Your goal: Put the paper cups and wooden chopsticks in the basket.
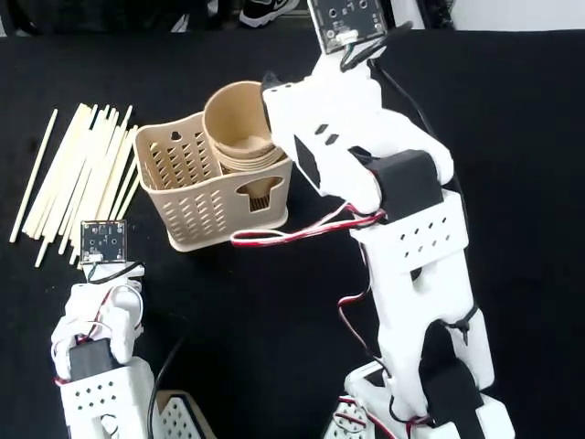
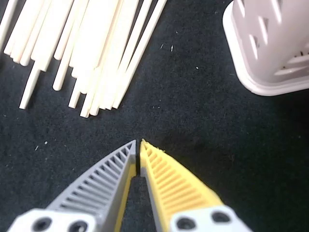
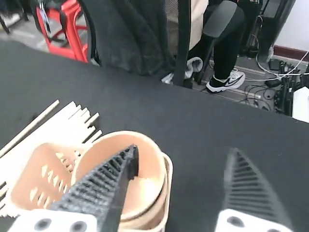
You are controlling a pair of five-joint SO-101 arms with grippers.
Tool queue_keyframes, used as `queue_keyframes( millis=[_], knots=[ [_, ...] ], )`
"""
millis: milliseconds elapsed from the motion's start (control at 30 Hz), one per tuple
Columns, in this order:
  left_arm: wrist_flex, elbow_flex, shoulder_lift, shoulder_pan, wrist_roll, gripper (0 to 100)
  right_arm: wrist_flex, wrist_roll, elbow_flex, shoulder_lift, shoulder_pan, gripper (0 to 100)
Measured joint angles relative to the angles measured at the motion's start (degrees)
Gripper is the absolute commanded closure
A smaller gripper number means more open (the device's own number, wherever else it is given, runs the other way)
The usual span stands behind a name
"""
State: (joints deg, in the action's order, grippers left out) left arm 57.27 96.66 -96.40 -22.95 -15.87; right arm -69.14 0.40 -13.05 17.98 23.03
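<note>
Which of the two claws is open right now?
The right gripper, the one with black fingers above the paper cups in the basket: its fingers are spread wide. The left gripper, grey and yellow, is shut.

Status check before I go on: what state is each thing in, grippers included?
Paper cups: stacked upright inside the basket.
Chopsticks: lying loose on the table, outside the basket.
Basket: upright, holding the cups.
Left gripper: shut, empty.
Right gripper: open, over the top cup.
</note>
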Motion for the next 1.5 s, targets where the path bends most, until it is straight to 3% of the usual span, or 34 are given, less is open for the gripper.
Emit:
queue_keyframes(
  millis=[300,500,633,800,1100,1233,1333,1500],
  knots=[
    [0.79,0.0,0.0,0.0,0.0,97,-4.84,1.14,1.41,6.51,-6.07,95.9],
    [8.88,-7.74,0.0,-3.69,-2.55,97,-4.84,1.14,12.48,7.65,-16.53,97.3],
    [8.62,-9.76,0.0,-4.57,-6.51,97,-3.69,1.14,24.53,9.49,-23.47,98.2],
    [5.01,-9.85,0.0,-4.66,-7.56,97,7.3,1.05,44.22,20.84,-26.9,98.0],
    [3.16,-9.85,0.0,-4.66,-7.38,97,39.56,0.97,88.79,54.33,-26.29,97.9],
    [3.16,-9.85,0.0,-4.66,-3.69,97,51.08,0.97,104.97,69.19,-23.91,97.9],
    [3.16,-11.08,0.0,-4.66,-2.37,97,48.44,0.97,109.19,77.98,-23.56,97.9],
    [3.69,-14.42,0.0,-4.66,-1.93,97,33.93,0.97,109.8,84.84,-22.77,97.9]
  ],
)
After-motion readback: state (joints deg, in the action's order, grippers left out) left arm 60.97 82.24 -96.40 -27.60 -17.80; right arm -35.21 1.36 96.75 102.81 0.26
